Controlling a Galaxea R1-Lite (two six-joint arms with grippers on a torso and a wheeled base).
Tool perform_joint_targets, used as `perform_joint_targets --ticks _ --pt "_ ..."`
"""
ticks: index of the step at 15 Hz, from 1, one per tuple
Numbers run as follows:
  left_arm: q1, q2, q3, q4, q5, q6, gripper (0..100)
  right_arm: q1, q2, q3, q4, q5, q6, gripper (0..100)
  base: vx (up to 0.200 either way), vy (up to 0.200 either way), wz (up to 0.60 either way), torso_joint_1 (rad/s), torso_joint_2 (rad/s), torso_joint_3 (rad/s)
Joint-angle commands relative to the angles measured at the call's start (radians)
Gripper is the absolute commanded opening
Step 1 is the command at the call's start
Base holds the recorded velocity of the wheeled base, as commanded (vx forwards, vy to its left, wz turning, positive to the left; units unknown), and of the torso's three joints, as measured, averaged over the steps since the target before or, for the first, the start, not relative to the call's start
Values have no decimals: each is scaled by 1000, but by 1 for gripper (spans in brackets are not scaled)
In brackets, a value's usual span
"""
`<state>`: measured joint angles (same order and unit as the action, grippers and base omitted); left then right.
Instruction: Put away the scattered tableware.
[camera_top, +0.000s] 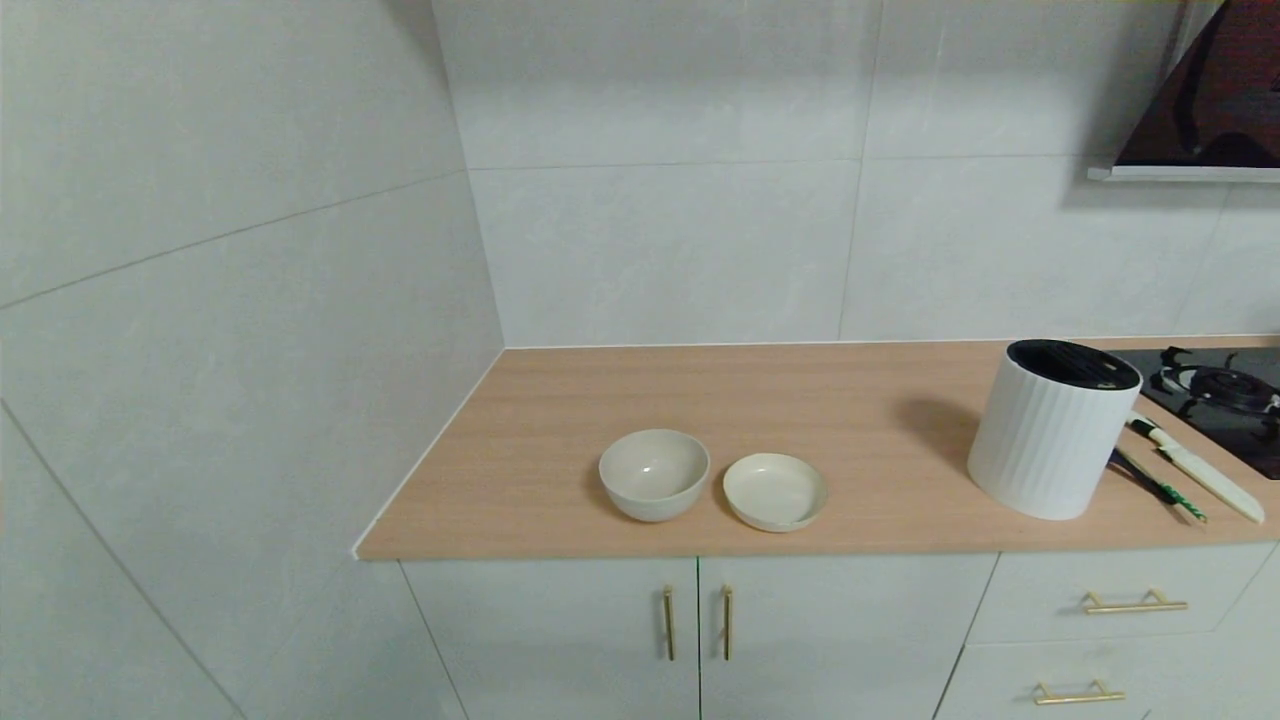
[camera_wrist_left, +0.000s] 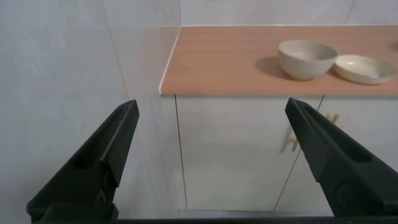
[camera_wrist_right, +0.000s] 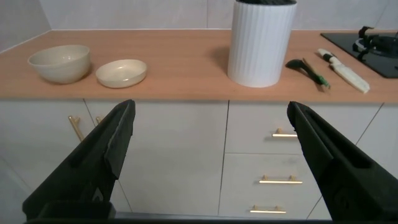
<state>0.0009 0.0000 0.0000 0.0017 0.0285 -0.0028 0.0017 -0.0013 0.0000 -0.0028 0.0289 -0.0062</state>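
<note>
Bowl (camera_top: 654, 473): cream, upright on the wooden counter (camera_top: 540, 440), near the front edge.
Dish (camera_top: 775, 490): cream and shallow, just beside the bowl on its right, with a small gap between them.
Holder (camera_top: 1050, 430): white ribbed cylinder with a black top, well apart to the right.
Knife (camera_top: 1195, 470): lies flat between the holder and the stove (camera_top: 1225, 395); a thin dark utensil (camera_top: 1160, 488) lies beside it.
Left gripper (camera_wrist_left: 211, 109): 2 fingers spread wide, nothing between them, in front of the cabinet (camera_wrist_left: 230, 149).
Right gripper (camera_wrist_right: 210, 107): also spread wide and empty, facing the drawers (camera_wrist_right: 286, 155).
</note>
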Motion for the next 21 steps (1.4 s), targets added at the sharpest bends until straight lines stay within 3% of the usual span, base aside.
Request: perform_joint_targets --ticks 1,21 --pt "1 0 0 0 1 0 100 0 1 0 0 0 0 100 0 0 0 -188 369 203" --pt "1 0 0 0 1 1 100 0 1 0 0 0 0 100 0 0 0 -223 512 285"
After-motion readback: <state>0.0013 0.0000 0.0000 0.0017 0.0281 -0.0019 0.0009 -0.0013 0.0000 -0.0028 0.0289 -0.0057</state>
